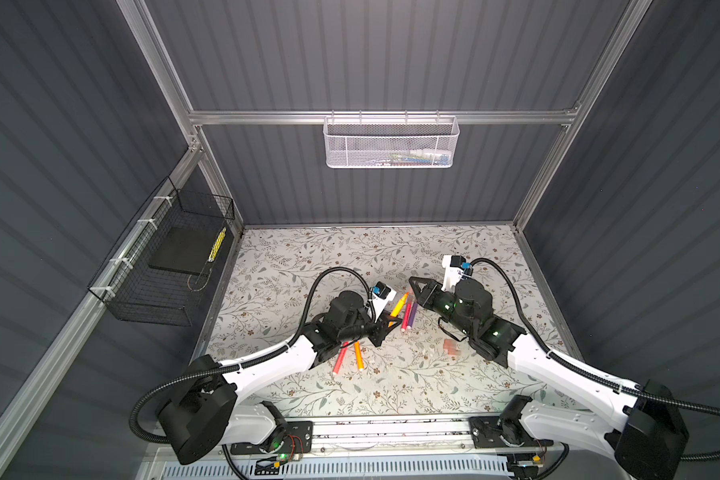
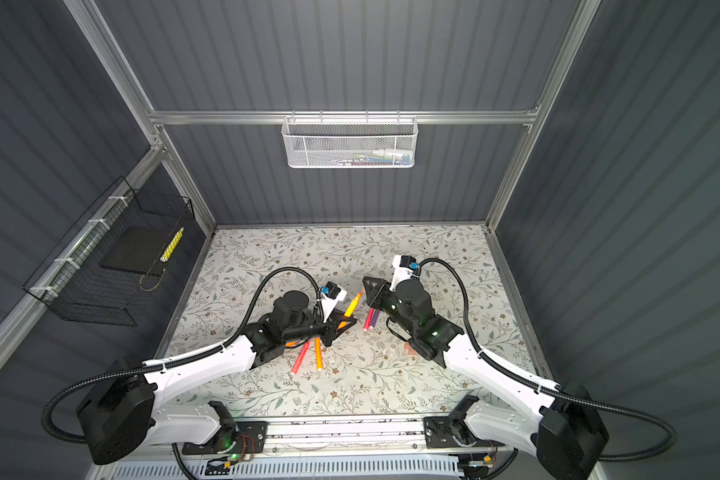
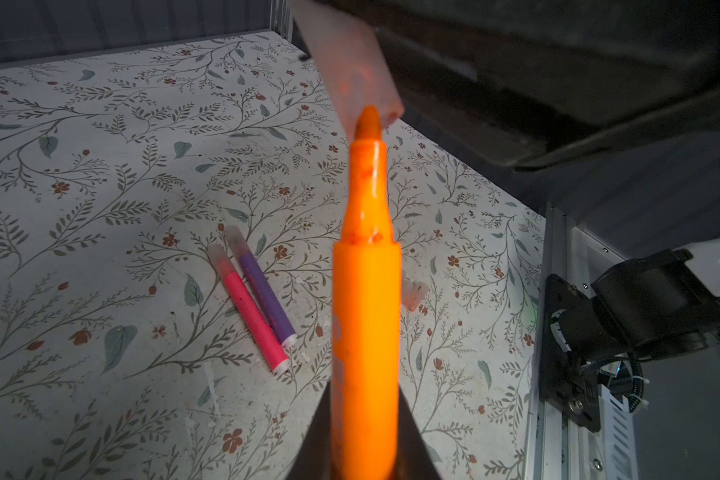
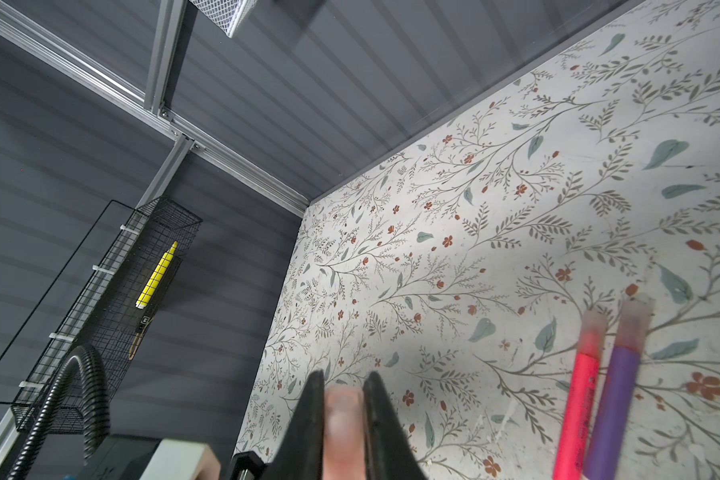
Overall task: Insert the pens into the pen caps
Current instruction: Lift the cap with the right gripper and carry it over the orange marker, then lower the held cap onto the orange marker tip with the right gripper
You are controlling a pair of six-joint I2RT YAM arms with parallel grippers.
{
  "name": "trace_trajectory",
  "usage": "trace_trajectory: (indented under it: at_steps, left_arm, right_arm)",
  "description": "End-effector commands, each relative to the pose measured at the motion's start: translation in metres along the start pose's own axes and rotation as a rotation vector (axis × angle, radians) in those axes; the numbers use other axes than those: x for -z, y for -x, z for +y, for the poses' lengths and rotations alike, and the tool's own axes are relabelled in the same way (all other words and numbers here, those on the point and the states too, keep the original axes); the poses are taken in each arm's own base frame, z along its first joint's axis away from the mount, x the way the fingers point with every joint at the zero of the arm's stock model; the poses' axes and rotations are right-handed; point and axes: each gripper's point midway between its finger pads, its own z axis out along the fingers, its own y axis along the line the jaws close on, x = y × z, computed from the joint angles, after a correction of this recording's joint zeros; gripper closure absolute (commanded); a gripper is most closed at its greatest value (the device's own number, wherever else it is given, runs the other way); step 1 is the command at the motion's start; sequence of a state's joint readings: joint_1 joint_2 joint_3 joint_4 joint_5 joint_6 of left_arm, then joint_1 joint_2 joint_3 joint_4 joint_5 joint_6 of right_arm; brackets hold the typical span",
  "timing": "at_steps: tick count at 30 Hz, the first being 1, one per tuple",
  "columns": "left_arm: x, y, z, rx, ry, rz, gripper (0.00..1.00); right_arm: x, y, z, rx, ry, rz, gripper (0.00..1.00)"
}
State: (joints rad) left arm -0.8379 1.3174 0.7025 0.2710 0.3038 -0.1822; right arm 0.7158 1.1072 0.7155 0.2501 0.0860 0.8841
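Jaws clamped, the left gripper (image 3: 366,399) holds an orange pen (image 3: 366,291) with its tip at the mouth of the cap (image 3: 358,70) pinched by the right gripper (image 4: 345,386), above mid-table. Slight misalignment could jam the nib on the rim or twist the cap loose. Two capped pens (image 3: 252,316) lie close by; the far table (image 1: 308,253) offers room.

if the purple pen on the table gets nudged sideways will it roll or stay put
Probably rolls: the purple pen looks round and smooth, lying flat on the table. Toward the pink pen it would likely bump it, since that lies alongside. It looks stiff and light, so it should lift without bending.
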Motion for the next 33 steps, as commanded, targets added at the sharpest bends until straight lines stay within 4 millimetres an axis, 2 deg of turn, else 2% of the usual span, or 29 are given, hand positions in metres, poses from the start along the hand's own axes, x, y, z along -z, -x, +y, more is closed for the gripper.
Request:
trace_trajectory:
  at_steps: [1, 17, 27, 33]
  left_arm:
    - [-0.001, 0.011, -0.002, -0.027, -0.005, -0.016, 1.0]
    - [0.0, 0.012, -0.003, -0.029, -0.007, -0.02, 1.0]
    - [-0.001, 0.013, -0.001, -0.017, 0.004, -0.024, 1.0]
    - [0.002, 0.014, -0.002, -0.02, 0.006, -0.034, 1.0]
  right_arm:
    - [0.001, 0.011, 0.019, 0.01, 0.047, -0.03, 1.0]
    - [0.002, 0.022, 0.024, -0.002, 0.043, -0.072, 1.0]
    - [0.002, 0.001, 0.024, 0.009, 0.039, -0.051, 1.0]
    - [0.002, -0.002, 0.018, 0.012, 0.018, -0.066, 1.0]
